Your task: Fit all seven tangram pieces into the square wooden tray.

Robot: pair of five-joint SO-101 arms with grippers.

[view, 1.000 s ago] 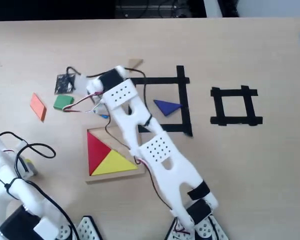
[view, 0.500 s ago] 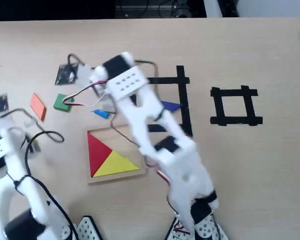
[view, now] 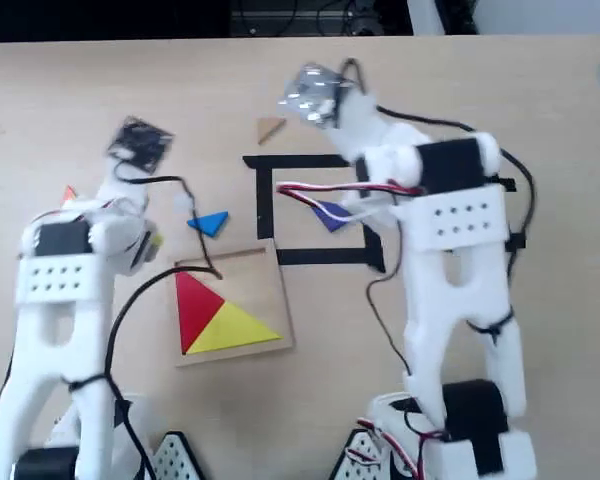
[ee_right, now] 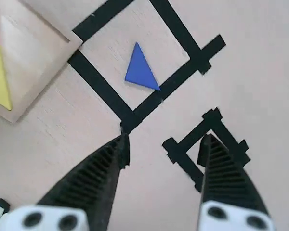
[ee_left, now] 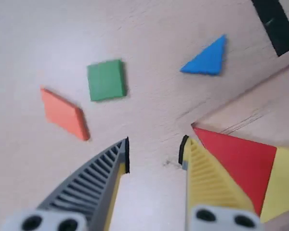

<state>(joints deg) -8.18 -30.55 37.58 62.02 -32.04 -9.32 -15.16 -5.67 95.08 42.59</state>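
High view: the right arm, stretched across the tray (view: 260, 285) a second ago, has swung back over the taped square (view: 315, 258). The left arm has come up beside the tray.

Tray holds only the red triangle (view: 192, 300) and yellow triangle (view: 230, 325), so I'd say five to go.

Left gripper (ee_left: 154, 149) spread, empty. Green square (ee_left: 106, 80) and orange piece (ee_left: 63, 114) lie ahead of its tips.

Right gripper (ee_right: 166, 144) spread, empty. Dark blue triangle (ee_right: 139, 70) lies ahead, inside the tape.

You have the red triangle (view: 193, 305) and yellow triangle (view: 232, 327) lying flat in the square wooden tray (view: 250, 280), edges touching. The light blue triangle (view: 209, 222) lies just outside the tray. The dark blue triangle (ee_right: 140, 70) sits inside a black tape square (view: 263, 205), and the tan triangle (view: 270, 127) lies just outside it. The green square (ee_left: 106, 80) and orange parallelogram (ee_left: 64, 113) lie near each other, not touching.
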